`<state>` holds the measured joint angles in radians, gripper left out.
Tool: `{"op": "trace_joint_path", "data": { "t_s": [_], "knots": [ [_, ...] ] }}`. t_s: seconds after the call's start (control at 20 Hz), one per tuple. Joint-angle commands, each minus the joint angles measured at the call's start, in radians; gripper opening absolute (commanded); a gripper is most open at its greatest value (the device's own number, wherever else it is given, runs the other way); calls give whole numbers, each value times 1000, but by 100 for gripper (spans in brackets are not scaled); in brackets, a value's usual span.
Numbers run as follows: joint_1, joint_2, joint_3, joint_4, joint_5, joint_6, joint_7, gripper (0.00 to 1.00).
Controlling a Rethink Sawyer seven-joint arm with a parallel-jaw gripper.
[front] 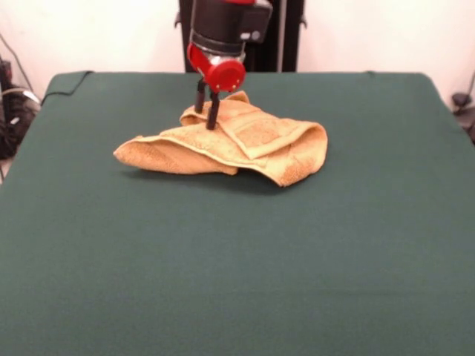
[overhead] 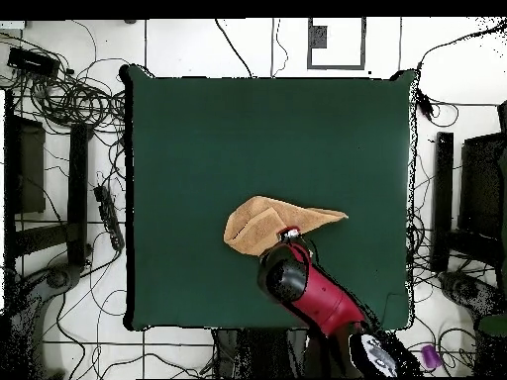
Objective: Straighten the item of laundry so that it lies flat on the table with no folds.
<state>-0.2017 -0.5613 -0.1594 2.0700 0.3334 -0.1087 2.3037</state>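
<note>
We record the towel (front: 237,144) as an orange-tan terry cloth, crumpled and folded over itself, not flat. In the front view it lies on the far half of the table (front: 237,267), a little left of centre. Its left end tapers to a low, flat point; its right end forms a rounded, doubled-over bulge. A flap folded across the top shows a woven band along its edge. The far edge rises slightly into a small peak. We note the table as a plain dark green cloth surface, far larger than the towel.
</note>
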Motion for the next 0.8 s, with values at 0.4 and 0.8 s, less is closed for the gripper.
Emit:
{"op": "trace_joint_path", "data": {
  "t_s": [0.4, 0.8],
  "knots": [
    [-19, 104, 163, 58, -32, -53, 201, 100],
    [3, 73, 147, 74, 21, -7, 219, 0]
  ]
}}
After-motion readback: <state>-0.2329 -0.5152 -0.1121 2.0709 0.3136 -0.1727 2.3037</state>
